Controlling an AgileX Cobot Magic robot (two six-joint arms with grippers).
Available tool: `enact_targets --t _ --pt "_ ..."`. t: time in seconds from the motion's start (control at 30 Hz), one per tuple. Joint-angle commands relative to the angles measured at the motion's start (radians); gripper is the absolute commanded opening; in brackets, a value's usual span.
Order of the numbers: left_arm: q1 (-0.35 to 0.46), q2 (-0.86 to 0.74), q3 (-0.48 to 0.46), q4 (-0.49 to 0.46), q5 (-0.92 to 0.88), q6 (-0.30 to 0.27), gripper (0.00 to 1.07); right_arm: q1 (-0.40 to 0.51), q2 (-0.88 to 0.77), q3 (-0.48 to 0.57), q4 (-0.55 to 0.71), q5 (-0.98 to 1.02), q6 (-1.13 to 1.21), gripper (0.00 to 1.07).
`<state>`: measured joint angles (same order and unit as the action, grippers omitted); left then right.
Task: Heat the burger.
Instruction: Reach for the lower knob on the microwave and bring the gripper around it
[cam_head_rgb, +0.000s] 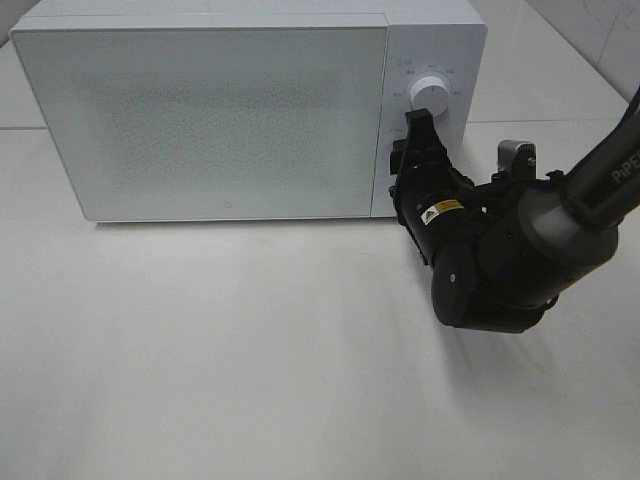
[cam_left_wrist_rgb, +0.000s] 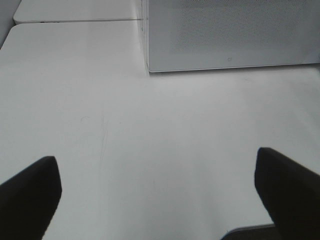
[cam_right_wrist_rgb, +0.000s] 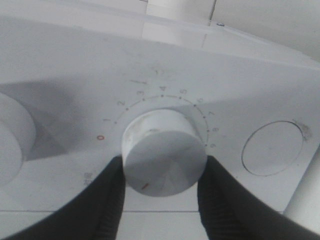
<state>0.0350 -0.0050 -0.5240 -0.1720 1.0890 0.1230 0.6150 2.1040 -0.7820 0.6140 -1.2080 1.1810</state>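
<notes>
Your right gripper (cam_right_wrist_rgb: 162, 165) squeezes the timer knob (cam_right_wrist_rgb: 165, 145) on the microwave (cam_head_rgb: 455, 35); the left gripper (cam_left_wrist_rgb: 155, 200) hangs wide open, empty. The burger is hidden, likely behind the shut door (cam_head_rgb: 200, 120). Next, let go of the knob.

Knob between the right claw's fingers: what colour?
White knob, small red pointer line; best in right wrist view.
</notes>
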Motion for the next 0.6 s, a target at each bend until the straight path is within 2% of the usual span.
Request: enact_targets --t 0.03,0.37,0.6 --pt "-0.001 -0.022 0.003 -0.007 -0.015 -0.001 1.0 0.003 -0.015 -0.037 -0.033 -0.196 0.015 0.35" --pt "-0.001 -0.022 0.003 -0.007 -0.015 -0.001 1.0 0.003 -0.041 -0.036 -0.003 -0.195 0.012 0.52" --pt "-0.001 -0.022 0.003 -0.007 -0.015 -0.001 1.0 0.003 -0.058 -0.036 -0.005 -0.192 0.0 0.53"
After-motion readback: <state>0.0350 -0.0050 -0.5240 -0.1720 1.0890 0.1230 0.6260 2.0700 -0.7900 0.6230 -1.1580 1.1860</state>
